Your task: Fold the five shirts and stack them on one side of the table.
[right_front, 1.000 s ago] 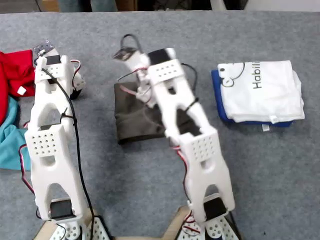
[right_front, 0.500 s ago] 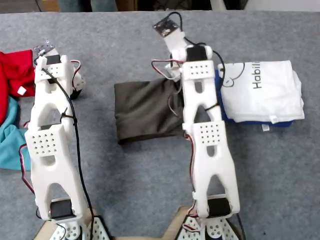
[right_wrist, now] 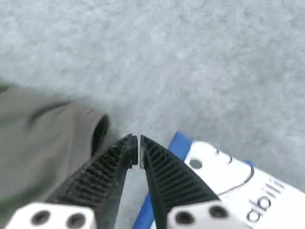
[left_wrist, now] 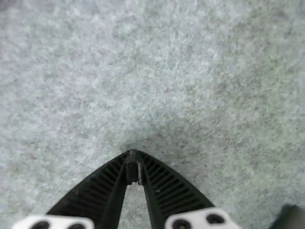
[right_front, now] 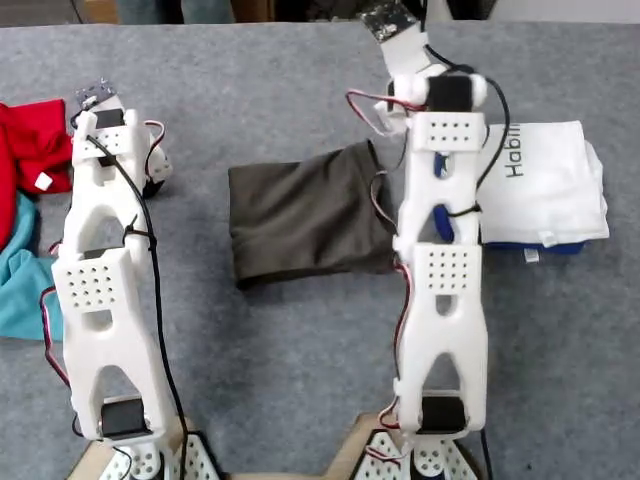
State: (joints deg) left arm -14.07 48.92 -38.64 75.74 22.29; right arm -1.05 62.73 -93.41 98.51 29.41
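Observation:
A dark olive shirt (right_front: 300,215) lies folded in the middle of the grey table. To its right a folded white shirt (right_front: 545,180) rests on a blue shirt (right_front: 510,244). A red shirt (right_front: 25,150) and a teal shirt (right_front: 18,285) lie crumpled at the left edge. My right gripper (right_wrist: 139,144) is shut and holds nothing. It hangs over the gap between the olive shirt (right_wrist: 38,138) and the white shirt (right_wrist: 228,167) with the blue shirt (right_wrist: 177,142) under it. My left gripper (left_wrist: 133,164) is shut over bare table, near the red shirt.
The right arm (right_front: 440,260) stretches up the table between the olive shirt and the white stack. The left arm (right_front: 100,270) runs along the left side. Bare grey table (right_front: 260,360) lies in front of the olive shirt and at the back.
The right arm has swung right, off the olive shirt and toward the white stack, leaving the shirt uncovered. The left arm has not moved.

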